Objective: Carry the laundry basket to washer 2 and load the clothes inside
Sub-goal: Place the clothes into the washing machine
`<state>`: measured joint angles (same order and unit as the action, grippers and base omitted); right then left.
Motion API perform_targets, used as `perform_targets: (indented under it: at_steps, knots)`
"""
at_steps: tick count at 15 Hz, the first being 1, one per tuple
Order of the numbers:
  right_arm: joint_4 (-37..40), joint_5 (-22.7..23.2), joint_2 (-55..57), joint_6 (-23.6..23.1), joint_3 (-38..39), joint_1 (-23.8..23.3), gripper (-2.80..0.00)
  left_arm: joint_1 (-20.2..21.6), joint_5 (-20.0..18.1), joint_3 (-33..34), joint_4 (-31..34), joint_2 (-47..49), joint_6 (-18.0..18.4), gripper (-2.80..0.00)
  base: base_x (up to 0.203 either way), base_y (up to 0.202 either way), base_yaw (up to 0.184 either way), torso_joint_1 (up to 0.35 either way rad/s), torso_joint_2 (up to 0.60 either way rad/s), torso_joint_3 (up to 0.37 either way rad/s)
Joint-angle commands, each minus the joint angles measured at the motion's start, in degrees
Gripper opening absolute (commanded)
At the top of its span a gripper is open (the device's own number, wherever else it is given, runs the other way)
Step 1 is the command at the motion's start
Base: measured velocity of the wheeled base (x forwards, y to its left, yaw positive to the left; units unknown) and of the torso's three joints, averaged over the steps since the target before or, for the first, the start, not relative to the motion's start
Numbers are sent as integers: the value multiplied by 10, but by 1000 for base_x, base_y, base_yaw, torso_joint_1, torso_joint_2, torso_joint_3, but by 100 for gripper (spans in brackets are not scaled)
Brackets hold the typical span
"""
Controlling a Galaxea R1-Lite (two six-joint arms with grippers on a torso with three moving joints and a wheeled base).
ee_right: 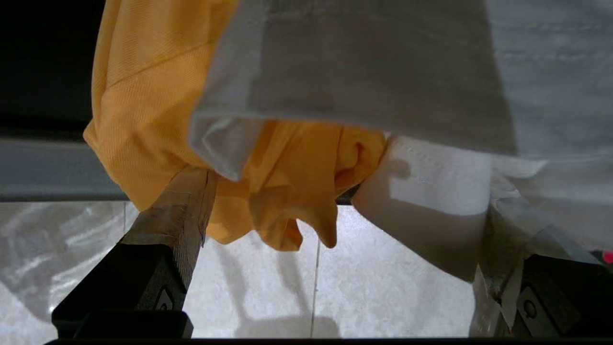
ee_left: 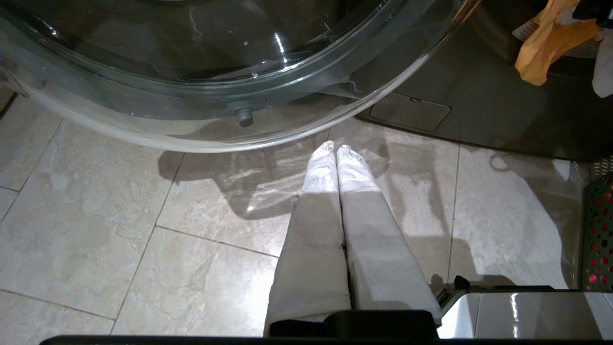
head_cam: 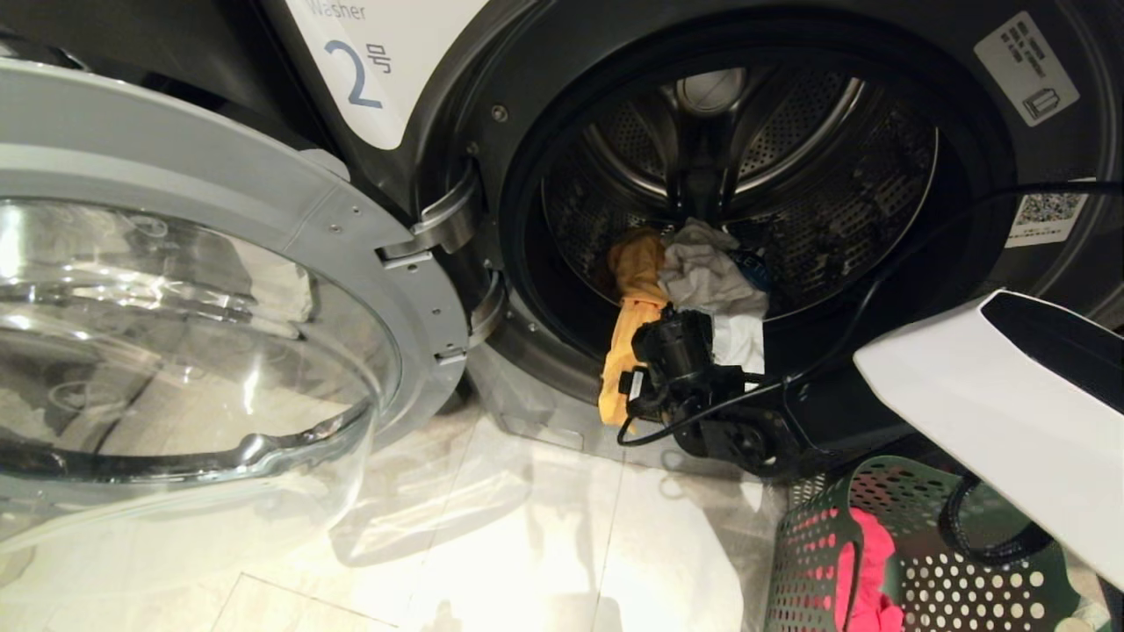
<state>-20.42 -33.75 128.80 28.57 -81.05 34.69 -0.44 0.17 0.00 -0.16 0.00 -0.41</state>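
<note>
Washer 2 stands with its glass door swung open to the left. A yellow-orange garment and a white one lie in the drum mouth and hang over its lip. My right gripper is just below them, at the lip. In the right wrist view it is open, fingers wide apart, with the yellow cloth draping over one finger and the white cloth over the other. The dark-green laundry basket sits on the floor at lower right, holding a red-pink garment. My left gripper hangs shut and empty over the floor tiles.
The open door juts out low over the tiled floor on the left. A black cable runs from the right arm across the washer's opening. The basket's edge shows beside the left arm.
</note>
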Motion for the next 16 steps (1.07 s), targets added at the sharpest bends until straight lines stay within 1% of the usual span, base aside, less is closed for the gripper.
perform_targets:
  at_steps: [1, 5, 6, 12, 16]
  knots:
    - [-3, -5, 18, 0, -16, -8, 0, 0, 1, 1, 0, 1, 0, -280, 0, 0, 0, 0, 0, 0]
    - [-4, -6, 27, 1, -22, -17, 0, 0, 0, 1, 0, 1, 0, -280, 0, 0, 0, 0, 0, 0]
    - [-4, -6, 27, 1, -24, -21, -280, 0, 0, 1, 0, 1, 0, -280, 0, 0, 0, 0, 0, 0]
    - [1, -6, 1, 0, -12, -24, -280, 0, 0, 1, 0, 1, 0, -280, 0, 0, 0, 0, 0, 0]
    - [17, -7, -29, -1, 13, -24, -280, 0, 0, 1, 0, 1, 0, -280, 0, 0, 0, 0, 0, 0]
